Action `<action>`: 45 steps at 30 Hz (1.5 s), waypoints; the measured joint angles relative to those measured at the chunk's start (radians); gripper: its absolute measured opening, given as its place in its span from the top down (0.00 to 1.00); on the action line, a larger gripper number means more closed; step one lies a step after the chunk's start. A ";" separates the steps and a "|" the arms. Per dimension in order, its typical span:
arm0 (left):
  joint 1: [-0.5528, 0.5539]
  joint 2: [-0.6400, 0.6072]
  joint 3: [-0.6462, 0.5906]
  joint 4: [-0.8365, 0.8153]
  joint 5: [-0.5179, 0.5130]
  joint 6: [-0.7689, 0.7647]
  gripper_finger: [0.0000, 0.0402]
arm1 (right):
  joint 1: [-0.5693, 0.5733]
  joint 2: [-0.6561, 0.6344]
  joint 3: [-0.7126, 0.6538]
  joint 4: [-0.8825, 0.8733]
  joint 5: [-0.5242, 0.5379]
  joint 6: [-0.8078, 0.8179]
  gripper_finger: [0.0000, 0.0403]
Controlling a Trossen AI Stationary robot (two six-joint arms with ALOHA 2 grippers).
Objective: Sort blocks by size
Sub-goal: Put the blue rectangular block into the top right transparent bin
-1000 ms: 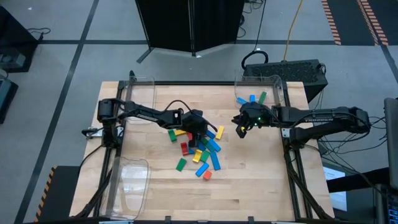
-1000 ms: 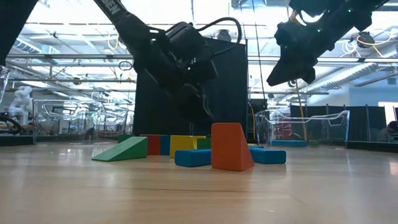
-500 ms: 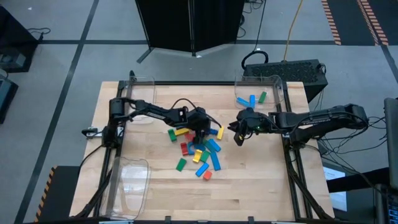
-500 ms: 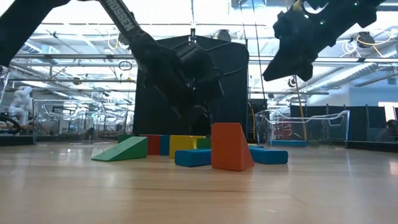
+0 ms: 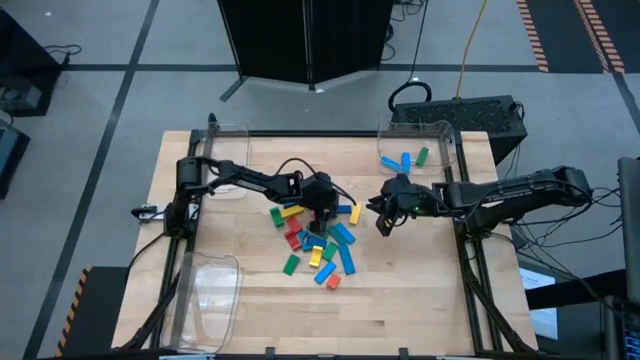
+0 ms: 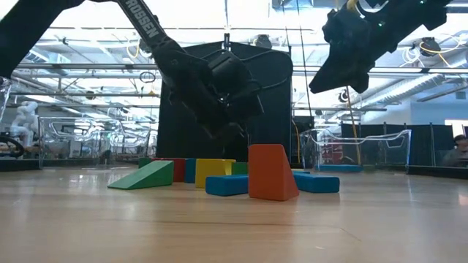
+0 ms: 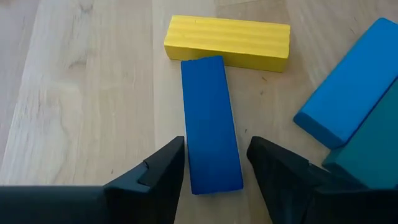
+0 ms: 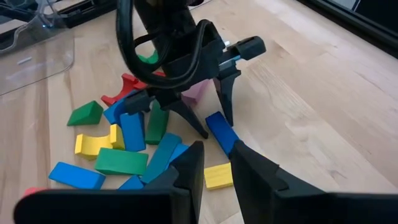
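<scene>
Dark-blue bar (image 7: 210,124) lay flat on the wood between my left gripper (image 7: 214,163) fingers, which stood open astride one end, apparently not yet pinching; contact was hard to judge. A yellow bar (image 7: 227,42) lay crosswise at the bar's far end, touching or nearly so. Lighter blue blocks (image 7: 348,102) sat just beside. From above, the left gripper (image 5: 322,205) was down on the mixed pile (image 5: 318,243) at mid-table (image 5: 240,310). My right gripper (image 5: 384,215) hung above the wood beside the pile, jaws narrow and empty. Three blocks lay in the far right bin (image 5: 448,140).
</scene>
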 joint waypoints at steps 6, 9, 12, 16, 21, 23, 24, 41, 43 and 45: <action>-0.001 0.001 -0.002 -0.009 0.007 -0.019 0.69 | 0.000 0.000 0.000 -0.001 0.000 0.001 0.82; -0.001 0.001 -0.002 -0.010 0.007 -0.019 0.74 | 0.000 0.000 0.000 -0.001 0.000 0.002 0.82; -0.001 0.001 -0.002 -0.010 0.006 -0.019 0.75 | 0.000 0.000 0.000 -0.004 0.000 0.012 0.82; -0.001 0.001 -0.002 -0.009 0.006 -0.021 0.74 | 0.000 0.000 0.000 -0.015 0.000 0.031 0.82; -0.003 -0.009 -0.003 -0.010 -0.015 -0.037 0.74 | 0.000 0.000 0.000 -0.016 0.000 0.051 0.82; -0.003 -0.025 -0.005 -0.024 -0.020 -0.044 0.74 | 0.000 0.000 0.000 -0.016 0.000 0.053 0.82; -0.003 -0.028 -0.006 -0.030 -0.022 -0.044 0.74 | 0.000 0.000 0.000 -0.017 0.000 0.056 0.82; -0.047 -0.104 -0.006 -0.051 -0.073 -0.034 0.74 | 0.006 0.139 0.000 -0.031 -0.001 0.186 0.78; -0.050 -0.106 -0.006 -0.052 -0.079 -0.034 0.74 | 0.006 0.138 0.000 -0.028 -0.001 0.194 0.76; -0.051 -0.107 -0.006 -0.058 -0.089 -0.034 0.74 | 0.006 0.137 0.000 -0.032 -0.002 0.198 0.73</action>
